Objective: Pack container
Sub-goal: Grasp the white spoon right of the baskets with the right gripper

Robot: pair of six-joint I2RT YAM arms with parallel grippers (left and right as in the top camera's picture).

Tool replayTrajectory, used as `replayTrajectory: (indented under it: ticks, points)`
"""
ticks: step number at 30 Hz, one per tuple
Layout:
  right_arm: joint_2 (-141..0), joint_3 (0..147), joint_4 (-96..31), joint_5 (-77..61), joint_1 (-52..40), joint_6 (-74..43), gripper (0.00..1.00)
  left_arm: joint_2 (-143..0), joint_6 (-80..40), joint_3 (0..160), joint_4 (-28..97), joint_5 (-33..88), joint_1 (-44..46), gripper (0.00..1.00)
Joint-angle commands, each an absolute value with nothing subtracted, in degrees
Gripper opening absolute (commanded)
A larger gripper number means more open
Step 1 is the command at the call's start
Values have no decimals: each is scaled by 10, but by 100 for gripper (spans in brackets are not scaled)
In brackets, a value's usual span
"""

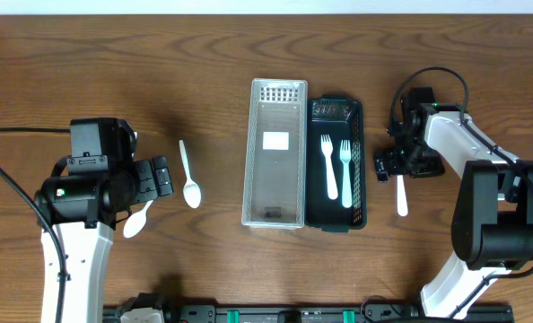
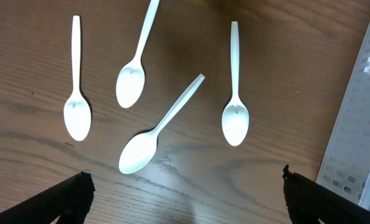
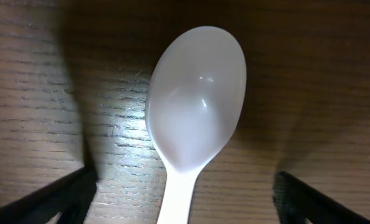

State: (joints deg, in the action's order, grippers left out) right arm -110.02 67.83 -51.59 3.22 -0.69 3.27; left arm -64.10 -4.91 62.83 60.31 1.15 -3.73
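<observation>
A clear plastic container (image 1: 259, 152) stands mid-table, and a black container (image 1: 358, 170) beside it holds two white forks (image 1: 336, 169). My left gripper (image 1: 157, 177) is open and empty above several white spoons. In the left wrist view its fingers (image 2: 185, 202) sit just short of the nearest spoon (image 2: 141, 149), with others at the left (image 2: 77, 112) and right (image 2: 235, 121). My right gripper (image 1: 389, 166) is open, right of the black container. Its fingers (image 3: 185, 199) straddle the handle of a white spoon (image 3: 196, 106) that lies on the table and also shows in the overhead view (image 1: 401, 197).
The clear container's perforated wall (image 2: 359, 124) shows at the right edge of the left wrist view. A label (image 1: 276, 140) lies inside the clear container. One spoon (image 1: 188, 177) lies between the left arm and the containers. The table is dark wood.
</observation>
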Motion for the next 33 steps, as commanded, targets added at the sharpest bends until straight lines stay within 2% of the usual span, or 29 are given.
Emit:
replayTrajectory:
  ticks: [1,5,12,20,23,27,30,33]
  points:
    - [-1108,676,-518,34,-4,22,81,-644,-53,637,606,11,-37,99]
    - [-1108,676,-520,34,-4,22,69,-644,-53,637,606,11,-37,99]
    - [-1108,676,-523,29,-4,17,41,-644,-53,637,606,11,-37,99]
    - [-1108,676,-521,29,-4,17,24,-644,-53,637,606,11,-37,99]
    - [-1108,676,-521,29,-4,16,15,-644,-53,637,606,11,-37,99]
    - [-1108,676,-521,29,-4,13,10,-644,-53,637,606,11,-37,99]
    - [-1107,677,-520,29,-4,13,2,-644,-53,637,606,11,-37,99]
    - [-1106,678,-521,29,-4,13,1,-644,-53,637,606,11,-37,99]
